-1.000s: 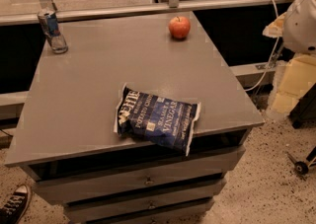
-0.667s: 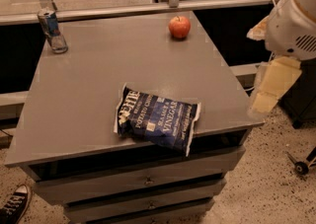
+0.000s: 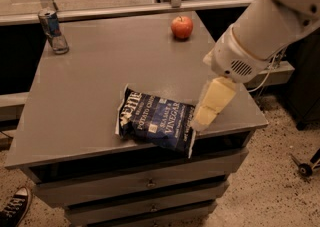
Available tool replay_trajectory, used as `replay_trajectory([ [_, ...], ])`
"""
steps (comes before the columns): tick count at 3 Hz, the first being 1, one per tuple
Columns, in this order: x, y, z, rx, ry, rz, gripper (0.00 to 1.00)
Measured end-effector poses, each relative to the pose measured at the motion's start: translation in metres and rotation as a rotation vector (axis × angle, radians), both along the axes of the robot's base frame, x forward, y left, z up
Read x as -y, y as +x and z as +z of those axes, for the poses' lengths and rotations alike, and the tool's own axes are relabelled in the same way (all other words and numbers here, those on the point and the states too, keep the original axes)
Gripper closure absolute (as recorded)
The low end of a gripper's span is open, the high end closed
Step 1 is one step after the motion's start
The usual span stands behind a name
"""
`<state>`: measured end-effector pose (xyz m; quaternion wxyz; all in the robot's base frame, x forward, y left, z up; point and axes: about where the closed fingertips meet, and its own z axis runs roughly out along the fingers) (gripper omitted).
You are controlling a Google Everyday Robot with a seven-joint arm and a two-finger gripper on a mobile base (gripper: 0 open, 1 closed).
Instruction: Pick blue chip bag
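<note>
Nearest, the blue chip bag (image 3: 155, 121) lies flat at the desk's (image 3: 95, 76) front edge, its long axis running left to right. My gripper (image 3: 200, 120) hangs at its right end, perhaps touching; jaws spread wide. Farther back sit the apple (image 3: 182, 27) and the can (image 3: 52, 31).

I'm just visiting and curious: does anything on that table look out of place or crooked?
Only the chip bag: it lies askew at the table's front edge, one corner poking over. The gripper hangs near that corner. Apple and can look fine.

Hand (image 3: 204, 116) just right of chip bag (image 3: 155, 121)
</note>
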<state>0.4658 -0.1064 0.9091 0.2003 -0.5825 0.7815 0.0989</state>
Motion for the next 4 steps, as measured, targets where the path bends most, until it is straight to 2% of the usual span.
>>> replay_trajectory([
  [1,-0.033,0.003,-0.030,-0.065,0.100,-0.012,0.00],
  [2,-0.064,0.002,-0.057,-0.094,0.175,-0.019,0.02],
  [3,-0.078,0.001,-0.070,-0.099,0.207,-0.026,0.24],
  [4,-0.082,0.003,-0.061,-0.080,0.232,-0.028,0.47],
])
